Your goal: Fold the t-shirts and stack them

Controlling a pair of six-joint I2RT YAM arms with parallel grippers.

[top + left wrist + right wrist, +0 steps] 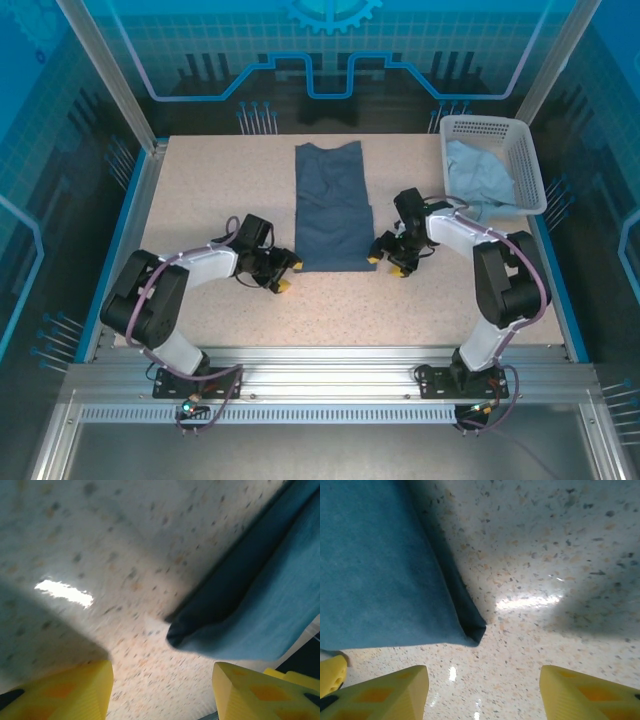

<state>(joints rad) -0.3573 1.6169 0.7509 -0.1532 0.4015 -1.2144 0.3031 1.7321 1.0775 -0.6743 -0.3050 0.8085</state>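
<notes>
The dark slate-blue t-shirt (333, 205) lies flat mid-table, folded lengthwise into a long narrow strip. My left gripper (283, 272) sits just off its near left corner and my right gripper (388, 257) just off its near right corner. The left wrist view has the shirt's corner (260, 605) ahead of the open left gripper (162, 690), with bare table between the yellow fingers. From the right wrist, the other corner of the shirt (375, 565) lies ahead of the open right gripper (485, 690). The pale blue t-shirt (478, 175) lies crumpled in the basket.
A white lattice basket (528, 170) stands at the back right corner of the speckled table (200, 200). Blue rails and transparent walls border the table on the left, right and far sides.
</notes>
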